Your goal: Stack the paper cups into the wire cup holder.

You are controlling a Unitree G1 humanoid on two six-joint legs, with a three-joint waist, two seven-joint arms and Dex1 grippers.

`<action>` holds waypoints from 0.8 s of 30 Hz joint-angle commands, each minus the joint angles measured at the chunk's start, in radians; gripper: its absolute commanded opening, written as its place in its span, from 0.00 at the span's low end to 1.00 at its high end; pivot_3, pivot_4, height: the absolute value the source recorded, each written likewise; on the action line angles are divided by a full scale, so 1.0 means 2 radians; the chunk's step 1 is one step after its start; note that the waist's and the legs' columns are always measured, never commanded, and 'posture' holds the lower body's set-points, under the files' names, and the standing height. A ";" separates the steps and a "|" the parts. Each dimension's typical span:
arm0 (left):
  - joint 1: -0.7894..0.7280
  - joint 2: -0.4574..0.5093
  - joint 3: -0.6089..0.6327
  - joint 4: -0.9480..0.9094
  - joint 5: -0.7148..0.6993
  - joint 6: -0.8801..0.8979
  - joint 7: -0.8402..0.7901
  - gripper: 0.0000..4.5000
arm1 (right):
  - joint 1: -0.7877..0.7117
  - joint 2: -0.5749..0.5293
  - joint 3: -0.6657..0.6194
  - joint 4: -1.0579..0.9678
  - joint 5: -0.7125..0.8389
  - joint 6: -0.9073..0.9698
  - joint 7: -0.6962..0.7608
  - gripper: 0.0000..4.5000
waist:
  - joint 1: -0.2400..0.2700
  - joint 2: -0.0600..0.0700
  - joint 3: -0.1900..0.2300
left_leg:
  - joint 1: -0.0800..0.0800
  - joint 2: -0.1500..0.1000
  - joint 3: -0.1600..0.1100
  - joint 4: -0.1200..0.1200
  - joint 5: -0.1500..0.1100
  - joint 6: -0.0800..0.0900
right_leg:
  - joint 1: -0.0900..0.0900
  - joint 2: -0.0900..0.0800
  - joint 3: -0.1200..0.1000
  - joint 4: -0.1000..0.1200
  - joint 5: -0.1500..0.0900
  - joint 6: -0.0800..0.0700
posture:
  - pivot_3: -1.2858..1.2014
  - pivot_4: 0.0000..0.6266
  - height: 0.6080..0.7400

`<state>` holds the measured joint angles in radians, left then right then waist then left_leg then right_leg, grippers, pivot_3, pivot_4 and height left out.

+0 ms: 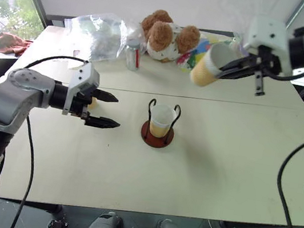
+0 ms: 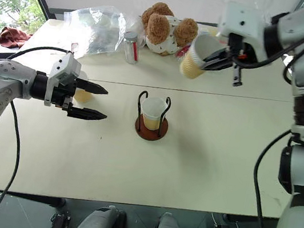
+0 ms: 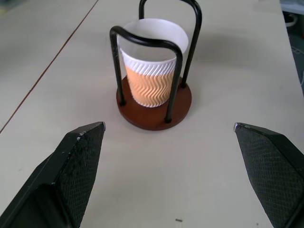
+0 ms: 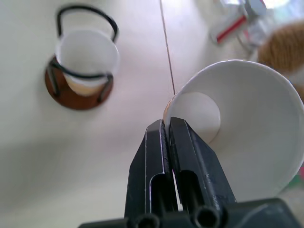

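Black right hand pinches white-rimmed, orange-banded paper cup wall.

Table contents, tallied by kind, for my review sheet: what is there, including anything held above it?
Paper cups: 3 (one in the wire cup holder, one held in the air by the right end effector, one partly hidden behind the left end effector)
Wire cup holder: 1
Teddy bear: 1
Clear plastic bag: 1
Small bottle: 1
Colourful plastic package: 1
Total: 8
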<state>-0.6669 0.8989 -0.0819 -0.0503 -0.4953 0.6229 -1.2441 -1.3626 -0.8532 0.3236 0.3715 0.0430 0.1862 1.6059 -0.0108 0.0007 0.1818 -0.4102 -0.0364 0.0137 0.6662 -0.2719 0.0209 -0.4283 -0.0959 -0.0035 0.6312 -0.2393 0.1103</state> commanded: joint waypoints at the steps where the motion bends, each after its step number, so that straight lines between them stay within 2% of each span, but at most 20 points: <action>1: -0.011 -0.007 0.013 -0.015 -0.002 -0.002 0.005 1.00 | -0.016 0.005 0.026 -0.055 0.074 0.031 0.004 0.01 | 0.000 0.000 0.000 | 0.000 0.000 0.000 0.000 0.000 0.000 | 0.000 0.000 0.000 0.000 0.000 0.000 | 0.52 0.24 1.00; 10: 0.011 -0.004 0.031 -0.046 -0.013 0.016 0.019 1.00 | -0.002 0.012 0.077 -0.086 0.101 0.019 0.004 0.01 | -0.001 0.000 0.000 | 0.000 0.000 0.000 0.000 0.000 0.001 | 0.000 -0.001 0.000 0.000 0.000 0.000 | 0.52 0.24 1.00; 24: 0.022 -0.013 0.039 -0.061 -0.020 0.026 0.039 1.00 | -0.005 0.037 0.112 -0.028 0.082 -0.016 0.004 0.01 | -0.001 0.000 0.000 | 0.000 0.000 0.000 0.000 0.000 0.001 | -0.001 -0.001 0.000 0.000 0.000 0.000 | 0.52 0.24 1.00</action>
<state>-0.6219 0.8682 -0.0434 -0.1414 -0.5177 0.6722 -1.1710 -1.3480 -0.7717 0.5536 0.3194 0.2003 0.1662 1.6126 -0.0134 0.0000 0.1820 -0.4106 -0.0372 0.0142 0.6670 -0.2728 0.0223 -0.4295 -0.0970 -0.0036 0.6315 -0.2393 0.1103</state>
